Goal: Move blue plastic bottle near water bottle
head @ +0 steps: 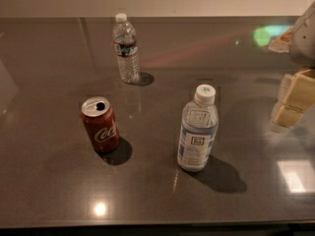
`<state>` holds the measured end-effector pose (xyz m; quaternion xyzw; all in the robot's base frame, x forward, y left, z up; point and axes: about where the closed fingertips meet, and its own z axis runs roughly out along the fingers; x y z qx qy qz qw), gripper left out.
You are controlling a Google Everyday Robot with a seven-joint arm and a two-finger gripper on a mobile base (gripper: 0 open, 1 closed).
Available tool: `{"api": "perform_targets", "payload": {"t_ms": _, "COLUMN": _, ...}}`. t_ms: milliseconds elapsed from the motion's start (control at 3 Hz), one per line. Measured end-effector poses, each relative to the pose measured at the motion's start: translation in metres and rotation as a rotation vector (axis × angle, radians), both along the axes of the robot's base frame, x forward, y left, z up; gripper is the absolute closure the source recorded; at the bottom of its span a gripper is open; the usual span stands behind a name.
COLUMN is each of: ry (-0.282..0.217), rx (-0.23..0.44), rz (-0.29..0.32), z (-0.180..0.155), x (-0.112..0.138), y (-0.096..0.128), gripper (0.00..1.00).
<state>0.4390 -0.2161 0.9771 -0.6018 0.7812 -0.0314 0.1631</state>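
The blue plastic bottle (198,130) stands upright right of the table's centre; it is wide and bluish, with a large white cap and a blue-and-white label. The water bottle (126,49) stands upright at the back, left of centre; it is slim, clear and ribbed, with a small white cap and a dark label band. My gripper (291,102) is at the right edge of the view, beige, above the table. It is to the right of the blue plastic bottle, apart from it and holding nothing that I can see.
An opened red Coca-Cola can (100,125) stands upright left of centre, in front of the water bottle. The dark glossy table (49,181) shows light glare near its front edge and at the right.
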Motion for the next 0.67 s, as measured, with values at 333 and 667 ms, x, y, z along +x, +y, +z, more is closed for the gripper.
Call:
{"api": "perform_targets", "payload": {"t_ms": 333, "ry": 0.006, "rx": 0.076, "rz": 0.038, "z": -0.003, "x": -0.004, "y": 0.014, "gripper": 0.0}}
{"api": "perform_targets", "payload": {"t_ms": 667, "ry": 0.004, "rx": 0.226, "rz": 0.116, "z": -0.008, "x": -0.014, "y": 0.043, "gripper": 0.0}}
